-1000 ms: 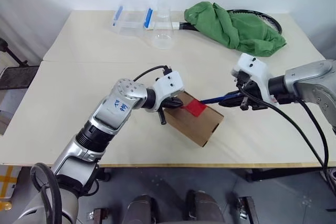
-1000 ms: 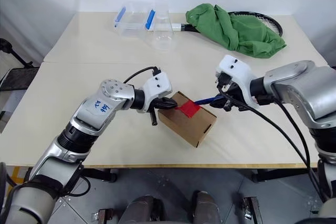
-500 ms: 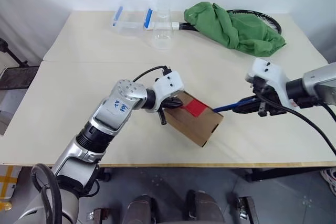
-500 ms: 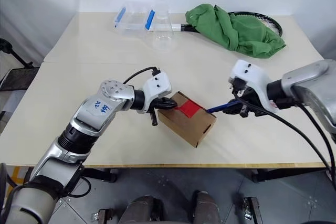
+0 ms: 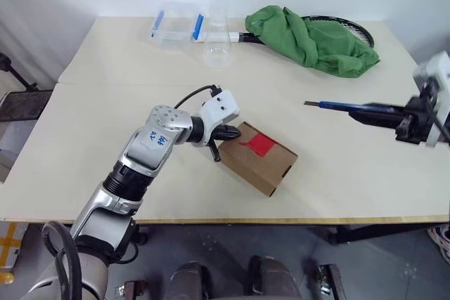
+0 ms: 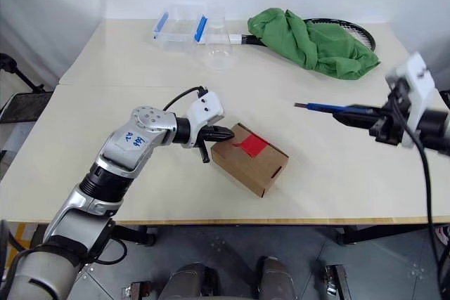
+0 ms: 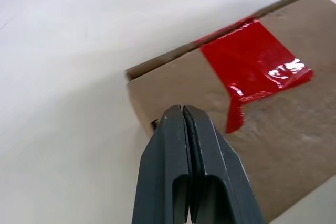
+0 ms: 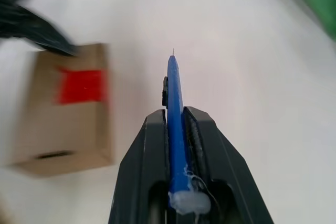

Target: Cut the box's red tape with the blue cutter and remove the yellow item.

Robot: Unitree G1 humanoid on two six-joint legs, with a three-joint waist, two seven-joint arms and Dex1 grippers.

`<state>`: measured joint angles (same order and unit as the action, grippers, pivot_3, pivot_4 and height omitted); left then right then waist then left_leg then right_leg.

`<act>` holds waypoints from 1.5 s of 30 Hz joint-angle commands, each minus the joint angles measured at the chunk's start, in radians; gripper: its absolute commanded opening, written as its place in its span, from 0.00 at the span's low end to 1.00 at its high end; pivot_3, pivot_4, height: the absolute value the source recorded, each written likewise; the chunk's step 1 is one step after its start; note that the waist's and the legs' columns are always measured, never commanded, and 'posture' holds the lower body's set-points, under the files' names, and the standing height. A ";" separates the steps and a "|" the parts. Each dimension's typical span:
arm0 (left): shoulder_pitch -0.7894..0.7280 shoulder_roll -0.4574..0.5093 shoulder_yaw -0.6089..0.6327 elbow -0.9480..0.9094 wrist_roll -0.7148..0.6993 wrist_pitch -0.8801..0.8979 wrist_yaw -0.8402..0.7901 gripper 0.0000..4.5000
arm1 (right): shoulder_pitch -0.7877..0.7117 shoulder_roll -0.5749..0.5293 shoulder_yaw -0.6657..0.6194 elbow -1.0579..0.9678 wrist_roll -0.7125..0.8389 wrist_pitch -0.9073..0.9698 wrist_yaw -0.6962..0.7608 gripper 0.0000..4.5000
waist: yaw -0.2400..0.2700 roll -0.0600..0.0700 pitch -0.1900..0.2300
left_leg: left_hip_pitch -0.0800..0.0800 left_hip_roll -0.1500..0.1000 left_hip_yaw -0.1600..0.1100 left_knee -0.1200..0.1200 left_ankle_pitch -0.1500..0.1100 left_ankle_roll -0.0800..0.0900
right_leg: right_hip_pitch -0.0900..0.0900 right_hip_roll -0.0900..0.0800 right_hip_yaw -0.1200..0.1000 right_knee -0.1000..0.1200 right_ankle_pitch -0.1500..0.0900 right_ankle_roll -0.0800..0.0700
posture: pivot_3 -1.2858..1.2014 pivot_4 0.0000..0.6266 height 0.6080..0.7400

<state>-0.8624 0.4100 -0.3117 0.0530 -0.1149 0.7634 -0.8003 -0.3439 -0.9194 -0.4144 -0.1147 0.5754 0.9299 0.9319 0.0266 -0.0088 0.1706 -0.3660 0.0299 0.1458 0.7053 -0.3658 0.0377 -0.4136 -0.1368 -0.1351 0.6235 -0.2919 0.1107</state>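
Observation:
The brown cardboard box (image 5: 264, 163) lies closed near the table's front edge, with the red tape (image 5: 261, 145) across its top seam. In the left wrist view the red tape (image 7: 252, 61) has a ragged edge and a thin strip hanging from it. My left gripper (image 5: 228, 131) is shut and empty, its tips at the box's (image 7: 283, 145) left corner. My right gripper (image 5: 357, 112) hovers well to the right of the box, shut on the blue cutter (image 5: 330, 106), whose blade points left towards the box. The yellow item is beside the table at the lower left.
At the table's back stand a clear container with blue clips (image 5: 176, 24) and a clear cup (image 5: 218, 48). A green cloth (image 5: 309, 38) lies over a racket (image 5: 354, 27) at the back right. Bare tabletop separates the box from the right gripper.
My right gripper has drawn the blue cutter off the red tape and swung far to the right. The left gripper has stayed at the box's corner.

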 commanded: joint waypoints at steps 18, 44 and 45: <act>0.097 0.211 0.227 -0.257 -0.230 0.283 -0.085 0.00 | 0.094 0.071 -0.082 0.074 0.019 -0.092 -0.177 0.93 | -0.008 0.009 0.005 | -0.002 0.000 0.001 -0.001 0.000 0.000 | -0.003 0.001 0.002 -0.001 0.000 0.001 | 0.52 0.24 1.00; 0.419 0.050 0.146 -0.495 -0.318 0.353 0.219 0.00 | -0.587 0.156 0.772 0.417 -0.409 -0.254 0.130 0.00 | -0.025 0.008 0.006 | -0.005 -0.001 0.000 -0.002 0.000 0.000 | -0.005 0.000 0.001 -0.002 0.001 0.001 | 0.52 0.24 1.00; 0.417 0.040 0.141 -0.487 -0.306 0.342 0.238 0.00 | -0.592 0.165 0.776 0.414 -0.412 -0.253 0.145 0.00 | -0.026 0.008 0.006 | -0.005 -0.001 0.000 -0.002 0.000 0.000 | -0.005 0.000 0.001 -0.002 0.001 0.001 | 0.52 0.24 1.00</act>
<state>-0.4453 0.4604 -0.1673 -0.4203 -0.4374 1.1358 -0.5890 -0.9035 -0.7540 0.3664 0.3103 0.1774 0.6951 1.0518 0.0010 -0.0005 0.1766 -0.3712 0.0287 0.1462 0.7030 -0.3657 0.0380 -0.4187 -0.1374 -0.1335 0.6216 -0.2912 0.1119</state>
